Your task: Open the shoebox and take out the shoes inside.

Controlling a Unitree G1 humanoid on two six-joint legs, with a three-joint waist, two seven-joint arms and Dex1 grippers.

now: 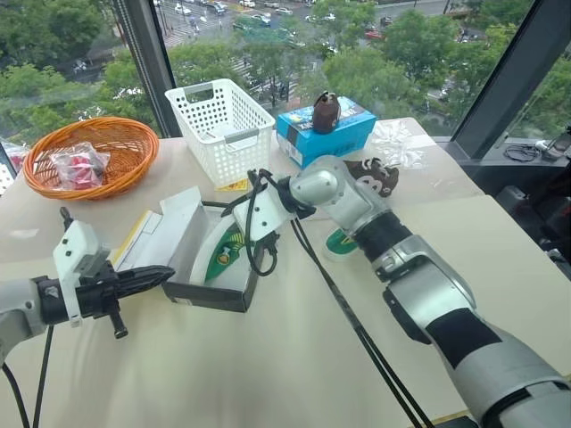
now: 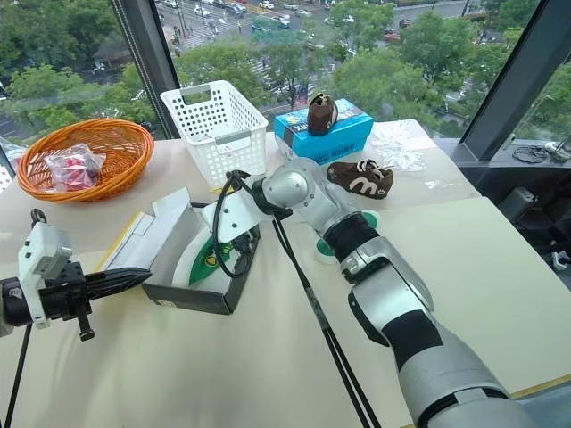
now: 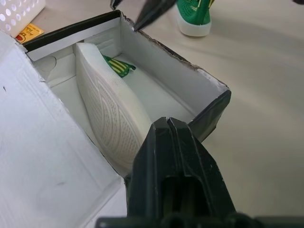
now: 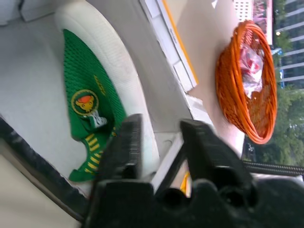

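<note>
Nearest the surface's front edge, toward its left side, the left gripper (image 1: 165, 274) hangs with its jaws shut on nothing, pointing at the near end of the shoebox (image 1: 214, 294). That box lies open left of centre, its yellow-edged white lid (image 2: 134, 234) propped open toward the left edge, white inside showing above a dark base. One shoe (image 3: 111, 107) lies on its side in the box, green upper with yellow marks and white sole. Over the box's far end hovers the right gripper (image 4: 161, 142), jaws parted and holding nothing, aimed down at that shoe. The second shoe (image 2: 323, 247) already sits on the surface just right of the box, partly hidden behind the right arm.

Judging by its look, the shoe is small, light and soft in the mesh upper, with a firmer rubber rim; it should not slip much. A pinch across the side wall near the heel or the collar seems the best hold, as the toe mesh would likely buckle. The cardboard box is light and could slide when the shoe is lifted.

Farther back stand an orange basket (image 1: 125, 143), a white basket (image 1: 223, 125), a blue box (image 1: 308, 138) and brown shoes (image 2: 361, 178).
</note>
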